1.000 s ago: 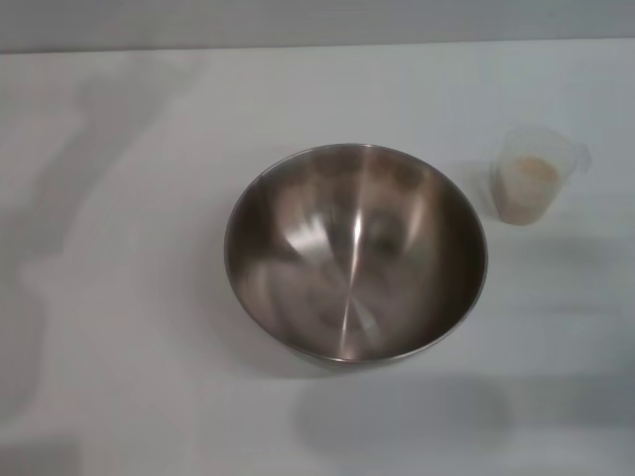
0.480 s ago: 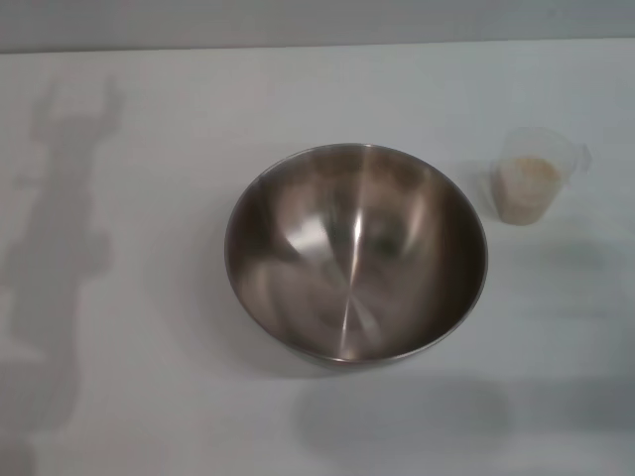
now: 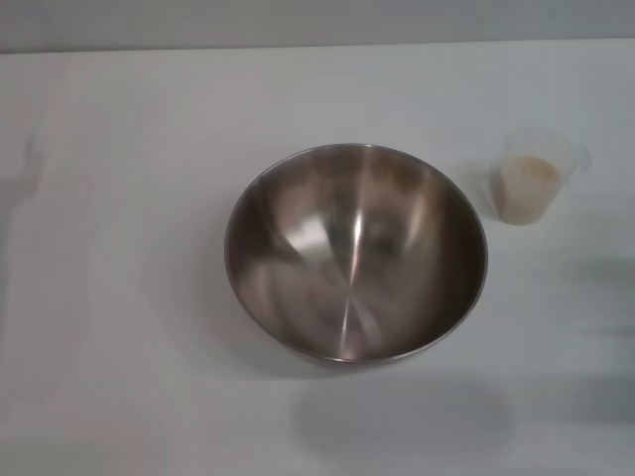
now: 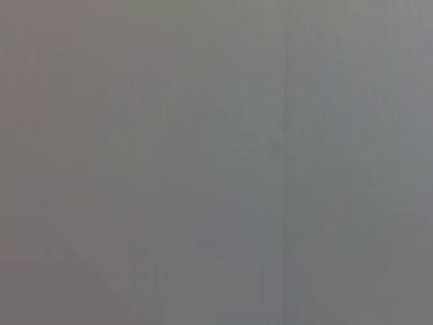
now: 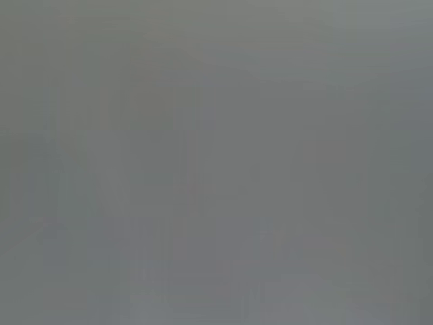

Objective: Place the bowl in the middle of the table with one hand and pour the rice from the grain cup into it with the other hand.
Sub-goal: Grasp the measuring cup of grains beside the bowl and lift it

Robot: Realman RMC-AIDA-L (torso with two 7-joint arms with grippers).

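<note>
The stainless-steel bowl (image 3: 355, 253) stands upright and empty near the middle of the white table (image 3: 119, 327). The small clear grain cup (image 3: 536, 176) stands upright to the bowl's right, a little farther back, apart from it. Pale beige rice (image 3: 532, 178) fills part of the cup. Neither gripper shows in the head view. Both wrist views show only a plain grey field with no object and no fingers.
The table's far edge (image 3: 317, 46) runs across the top of the head view against a grey wall. A faint arm shadow (image 3: 25, 174) lies at the table's left edge.
The arm shadow on the left of the table has slid left and nearly left the view. The bowl and cup have not moved.
</note>
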